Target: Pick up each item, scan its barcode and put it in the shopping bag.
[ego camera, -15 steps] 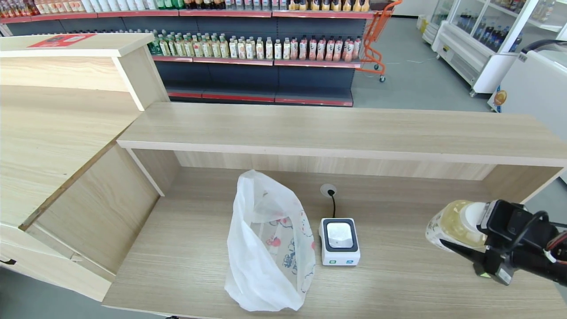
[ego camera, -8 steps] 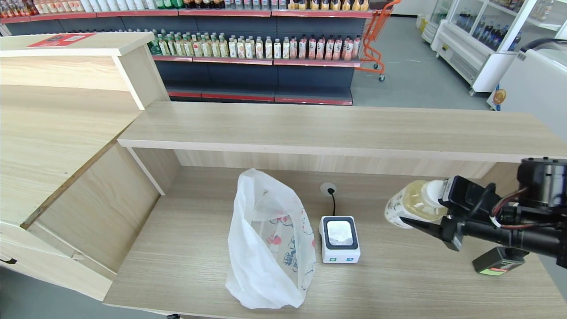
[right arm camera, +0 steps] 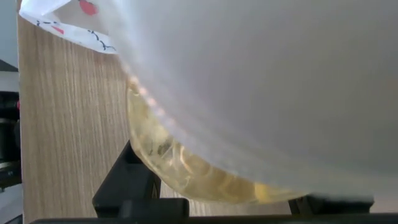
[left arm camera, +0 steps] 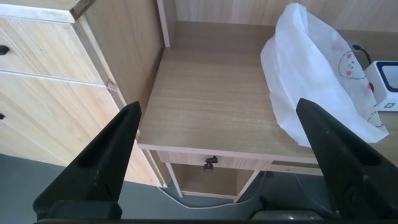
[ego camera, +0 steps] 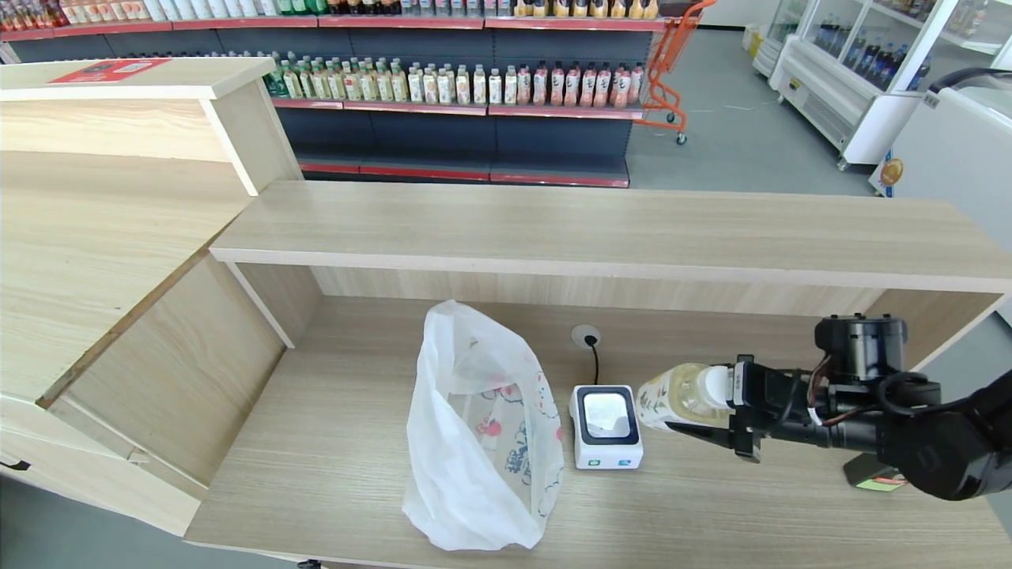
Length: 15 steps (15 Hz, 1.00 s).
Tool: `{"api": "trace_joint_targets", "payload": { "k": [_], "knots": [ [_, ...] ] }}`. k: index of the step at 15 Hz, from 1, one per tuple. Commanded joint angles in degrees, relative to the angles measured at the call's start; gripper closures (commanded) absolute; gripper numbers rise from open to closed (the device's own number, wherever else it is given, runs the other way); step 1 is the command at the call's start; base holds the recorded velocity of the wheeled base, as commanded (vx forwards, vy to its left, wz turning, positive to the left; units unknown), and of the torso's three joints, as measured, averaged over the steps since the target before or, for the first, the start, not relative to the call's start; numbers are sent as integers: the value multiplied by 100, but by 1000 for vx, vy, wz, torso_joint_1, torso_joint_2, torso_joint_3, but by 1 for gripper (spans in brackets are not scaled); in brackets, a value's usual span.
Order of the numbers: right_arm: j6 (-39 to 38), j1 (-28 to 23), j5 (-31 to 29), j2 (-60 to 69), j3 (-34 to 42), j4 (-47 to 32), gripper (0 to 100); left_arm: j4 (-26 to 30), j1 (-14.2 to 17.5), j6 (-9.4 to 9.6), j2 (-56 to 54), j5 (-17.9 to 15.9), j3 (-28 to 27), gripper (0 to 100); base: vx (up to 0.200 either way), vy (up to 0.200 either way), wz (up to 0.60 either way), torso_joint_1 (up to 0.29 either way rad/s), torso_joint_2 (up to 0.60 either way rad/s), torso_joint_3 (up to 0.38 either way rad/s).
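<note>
Wooden counter (ego camera: 711, 506): clear yellow-drink bottle (ego camera: 672, 395) right of white scanner (ego camera: 605, 427), cap half-hidden in clamped right pincer (ego camera: 700, 411); left pincer (left arm camera: 214, 162) apart; broad wood before scanner.

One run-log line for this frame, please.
phase: scan | right gripper: shut on bottle, sideways, beside scanner | left gripper: open | shopping bag: left of scanner

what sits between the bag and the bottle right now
The scanner. In the head view it stands on the counter beside the bag, with the bottle in the air at its other side.
</note>
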<state>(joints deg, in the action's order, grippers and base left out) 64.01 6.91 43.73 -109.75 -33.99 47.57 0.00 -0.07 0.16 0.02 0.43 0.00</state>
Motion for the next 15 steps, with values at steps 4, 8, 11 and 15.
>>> {"api": "trace_joint_targets", "payload": {
  "k": [4, 8, 11, 15],
  "knots": [
    [94, 223, 189, -952, -372, 499, 100, 0, -1, 2, -2, 1, 0, 0, 0, 0, 0, 0, 0, 0],
    [94, 311, 312, -1409, -969, 578, 100, 0, -1, 2, -2, 1, 0, 0, 0, 0, 0, 0, 0, 0],
    [103, 399, 461, -1699, -1242, 684, 100, 0, -1, 2, -2, 1, 0, 0, 0, 0, 0, 0, 0, 0],
    [217, 363, 514, -1751, -1444, 675, 100, 0, -1, 2, -2, 1, 0, 0, 0, 0, 0, 0, 0, 0]
  ]
}}
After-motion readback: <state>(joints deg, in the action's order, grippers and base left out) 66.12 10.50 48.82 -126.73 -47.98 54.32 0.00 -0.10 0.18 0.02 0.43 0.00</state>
